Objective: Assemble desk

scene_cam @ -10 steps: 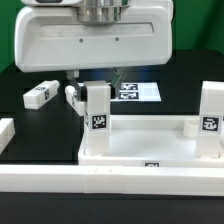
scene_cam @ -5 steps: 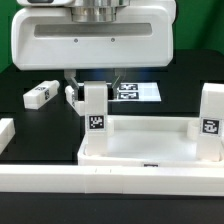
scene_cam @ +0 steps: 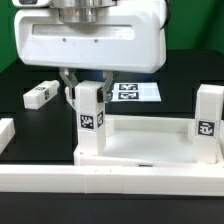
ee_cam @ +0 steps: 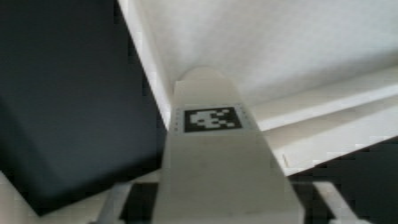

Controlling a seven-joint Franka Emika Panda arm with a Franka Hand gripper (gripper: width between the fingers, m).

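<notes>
Since a moment ago the tool point(scene_cam: 88, 87), clamped on a square leg point(scene_cam: 90, 122), has edged toward the exterior view's left. That leg stands upright in the desk top point(scene_cam: 150, 148), at the corner on that side. A second leg point(scene_cam: 207, 118) stands at the opposite end. Two more legs lie loose on the table point(scene_cam: 30, 125), not yet fitted.

You find open black table point(scene_cam: 42, 130) on the exterior view's left, broken only by the two loose legs point(scene_cam: 40, 95) lying there and the side rail point(scene_cam: 5, 132) at its edge. The desk top point(scene_cam: 150, 152) has free tray floor between the upright leg point(scene_cam: 91, 118), clamped in the gripper point(scene_cam: 89, 93), and the second leg point(scene_cam: 208, 120) at the exterior view's right. The front rail point(scene_cam: 110, 187) walls the near side.
</notes>
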